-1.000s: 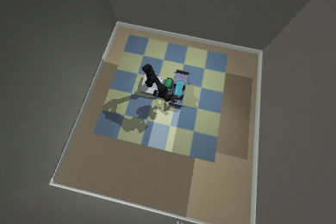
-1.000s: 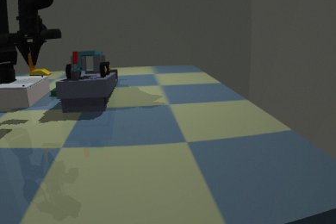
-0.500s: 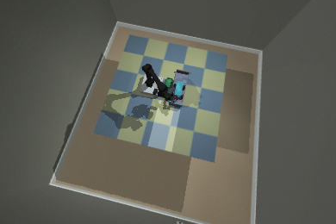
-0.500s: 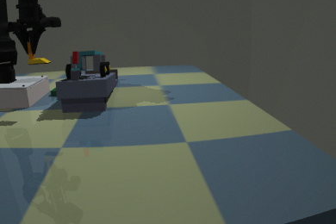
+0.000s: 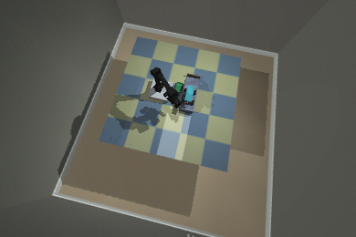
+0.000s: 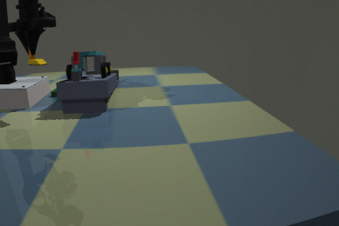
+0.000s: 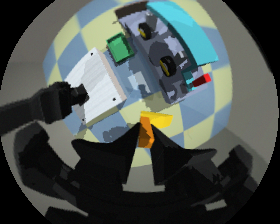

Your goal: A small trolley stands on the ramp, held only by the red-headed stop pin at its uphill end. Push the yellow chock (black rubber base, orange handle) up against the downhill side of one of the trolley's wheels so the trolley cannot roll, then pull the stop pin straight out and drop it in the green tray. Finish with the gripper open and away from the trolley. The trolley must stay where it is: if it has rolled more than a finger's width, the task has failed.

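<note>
My claw (image 6: 33,56) (image 7: 144,125) grips the chock (image 6: 37,62) (image 7: 159,119) by its orange handle, raised well inside the tabletop's edges.

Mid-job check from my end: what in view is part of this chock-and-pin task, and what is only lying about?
Part of the job:
- yellow chock, orange handle in the gripper
- trolley
- red-headed stop pin
- ramp
- green tray

Just lying about:
- nothing loose that I can make out
</note>
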Robot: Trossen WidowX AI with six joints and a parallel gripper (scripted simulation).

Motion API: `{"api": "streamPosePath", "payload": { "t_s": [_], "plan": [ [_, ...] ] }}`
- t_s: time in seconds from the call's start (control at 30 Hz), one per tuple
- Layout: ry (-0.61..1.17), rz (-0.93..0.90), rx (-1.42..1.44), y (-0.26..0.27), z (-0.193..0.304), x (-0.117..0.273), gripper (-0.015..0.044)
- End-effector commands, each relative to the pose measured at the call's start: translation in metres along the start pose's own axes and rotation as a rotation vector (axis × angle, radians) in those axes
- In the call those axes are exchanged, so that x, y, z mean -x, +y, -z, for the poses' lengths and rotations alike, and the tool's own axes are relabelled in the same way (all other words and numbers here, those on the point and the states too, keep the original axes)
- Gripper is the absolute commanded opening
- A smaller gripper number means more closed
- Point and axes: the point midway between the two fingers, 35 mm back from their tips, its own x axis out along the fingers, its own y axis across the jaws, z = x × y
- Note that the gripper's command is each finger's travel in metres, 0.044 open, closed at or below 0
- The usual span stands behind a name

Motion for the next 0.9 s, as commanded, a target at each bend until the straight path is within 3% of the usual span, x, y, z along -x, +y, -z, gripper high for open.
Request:
{"api": "streamPosePath", "payload": {
  "t_s": [0.0, 0.87],
  "plan": [
    [-0.002, -0.003, -0.114, 0.0004, -0.0004, 0.0, 0.0],
    [0.0, -0.006, -0.94, 0.0003, -0.0003, 0.0001, 0.0]
  ]
}}
